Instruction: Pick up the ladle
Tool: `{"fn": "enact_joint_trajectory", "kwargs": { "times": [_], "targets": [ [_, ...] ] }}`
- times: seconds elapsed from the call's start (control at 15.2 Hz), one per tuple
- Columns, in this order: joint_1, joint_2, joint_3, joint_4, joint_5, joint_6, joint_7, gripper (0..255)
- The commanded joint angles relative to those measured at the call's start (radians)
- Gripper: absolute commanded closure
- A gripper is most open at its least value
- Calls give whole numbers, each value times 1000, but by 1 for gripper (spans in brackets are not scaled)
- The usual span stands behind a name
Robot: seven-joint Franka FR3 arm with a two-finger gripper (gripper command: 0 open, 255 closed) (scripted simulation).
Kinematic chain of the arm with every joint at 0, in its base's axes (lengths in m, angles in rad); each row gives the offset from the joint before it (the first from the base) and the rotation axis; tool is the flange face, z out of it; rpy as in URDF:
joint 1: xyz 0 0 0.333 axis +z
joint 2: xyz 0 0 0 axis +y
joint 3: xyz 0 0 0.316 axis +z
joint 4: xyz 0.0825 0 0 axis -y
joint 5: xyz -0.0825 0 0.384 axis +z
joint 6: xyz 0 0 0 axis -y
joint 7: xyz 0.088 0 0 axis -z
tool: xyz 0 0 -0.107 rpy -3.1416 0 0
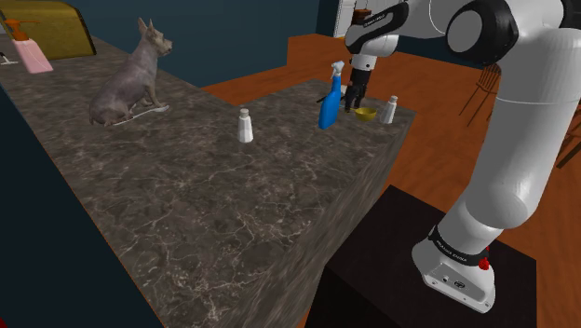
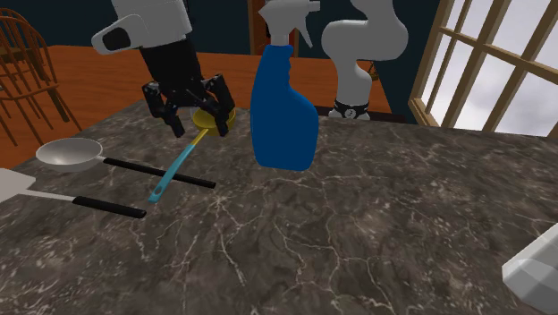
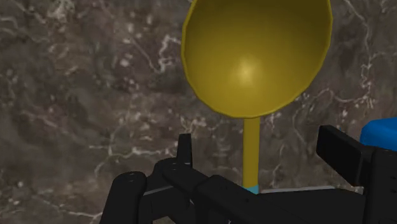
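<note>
A dark marbled table (image 2: pixel 358 233) stands over an orange wood floor, and the ladle (image 2: pixel 183 161) lies flat on it, just beside a blue spray bottle (image 2: pixel 284 107). The ladle's long axis runs from its yellow bowl at the far end, under the end effector (image 2: pixel 200 118), down through a teal handle that points toward the near left of the second exterior view. There the handle crosses the black handle of a silver pan (image 2: pixel 67 154). The end effector hangs low with its fingers (image 3: pixel 184 153) set wide apart on either side of the thin yellow neck and not yet touching it. A grip this close to the bowl would likely let the long handle sag or swing. The crossed pan handle could be dragged along, and the right finger stands close enough to the bottle to tip it.
</note>
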Motion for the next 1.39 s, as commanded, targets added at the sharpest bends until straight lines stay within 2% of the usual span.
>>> {"fn": "enact_joint_trajectory", "kwargs": {
  "times": [0.0,0.13,0.2,0.79,1.32],
  "targets": [
    [-1,11,2,-24,8,33,-8,0],
    [-1,11,2,-24,8,34,-8,0],
    [0,12,3,-23,8,34,-7,255],
    [-1,11,2,-24,8,33,-8,255],
    [2,-24,-5,40,-15,-60,13,255]
  ]
}}
